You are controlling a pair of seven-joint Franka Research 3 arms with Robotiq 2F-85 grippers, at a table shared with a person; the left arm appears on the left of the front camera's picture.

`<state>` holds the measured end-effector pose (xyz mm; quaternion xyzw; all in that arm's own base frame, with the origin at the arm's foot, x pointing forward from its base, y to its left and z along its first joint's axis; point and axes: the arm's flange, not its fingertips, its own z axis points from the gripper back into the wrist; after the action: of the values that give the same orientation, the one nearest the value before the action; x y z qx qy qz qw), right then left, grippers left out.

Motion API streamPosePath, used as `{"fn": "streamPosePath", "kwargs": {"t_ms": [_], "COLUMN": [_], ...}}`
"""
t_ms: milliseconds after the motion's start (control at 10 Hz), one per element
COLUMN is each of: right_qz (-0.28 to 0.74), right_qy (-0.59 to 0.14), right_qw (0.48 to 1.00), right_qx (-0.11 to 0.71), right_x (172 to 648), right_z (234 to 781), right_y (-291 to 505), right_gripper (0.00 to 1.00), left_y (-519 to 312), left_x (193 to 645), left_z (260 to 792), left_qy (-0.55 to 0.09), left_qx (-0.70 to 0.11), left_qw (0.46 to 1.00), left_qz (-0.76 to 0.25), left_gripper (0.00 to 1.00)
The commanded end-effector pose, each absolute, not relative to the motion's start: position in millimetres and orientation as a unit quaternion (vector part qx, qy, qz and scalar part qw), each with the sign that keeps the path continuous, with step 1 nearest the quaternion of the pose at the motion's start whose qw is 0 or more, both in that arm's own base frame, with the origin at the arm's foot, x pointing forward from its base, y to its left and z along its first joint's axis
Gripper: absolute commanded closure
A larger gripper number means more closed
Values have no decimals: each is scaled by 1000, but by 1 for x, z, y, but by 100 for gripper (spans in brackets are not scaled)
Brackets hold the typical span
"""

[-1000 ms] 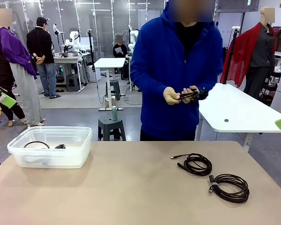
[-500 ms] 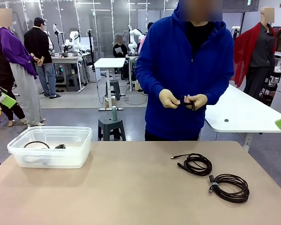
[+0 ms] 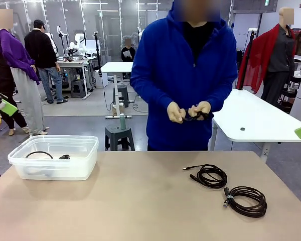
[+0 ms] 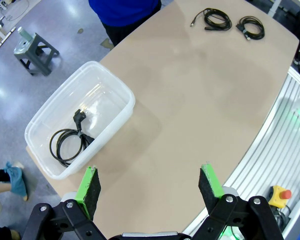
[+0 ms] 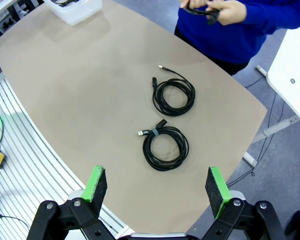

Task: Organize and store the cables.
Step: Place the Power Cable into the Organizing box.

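**A:** What is the desk (image 3: 140,201) like?

**B:** Tan and plain, with rounded far corners. It spans the lower part of the front view.

**A:** And what lies on it?

**B:** On the robot's left, near the far edge, is a clear plastic bin (image 3: 55,171). On the right are two black cords wound into rings. The farther coil (image 3: 212,169) has its plug ends trailing left, and the nearer coil (image 3: 247,213) lies just beside it, with a narrow gap between them.

Left gripper (image 4: 149,169) — black, green pads (image 4: 89,186) (bolted links)
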<state>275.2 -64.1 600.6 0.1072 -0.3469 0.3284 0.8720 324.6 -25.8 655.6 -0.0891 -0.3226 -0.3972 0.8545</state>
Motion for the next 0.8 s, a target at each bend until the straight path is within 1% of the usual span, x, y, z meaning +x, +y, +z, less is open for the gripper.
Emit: {"fn": "streamPosePath", "kwargs": {"t_ms": [0,700], "right_qz": [331,331], "right_qy": [-347,-347], "right_qw": [871,871], "right_qx": [105,105], "right_x": [274,274], "right_z": [599,599], "right_y": [-64,-64], "right_gripper": [0,0], "left_y": [-25,-25], "left_x": [324,324], "left_z": [655,655], "left_qy": [-316,-316], "left_qx": [-83,-83], "left_qw": [856,856], "left_qz": [-401,-401], "left_gripper": [0,0]}}
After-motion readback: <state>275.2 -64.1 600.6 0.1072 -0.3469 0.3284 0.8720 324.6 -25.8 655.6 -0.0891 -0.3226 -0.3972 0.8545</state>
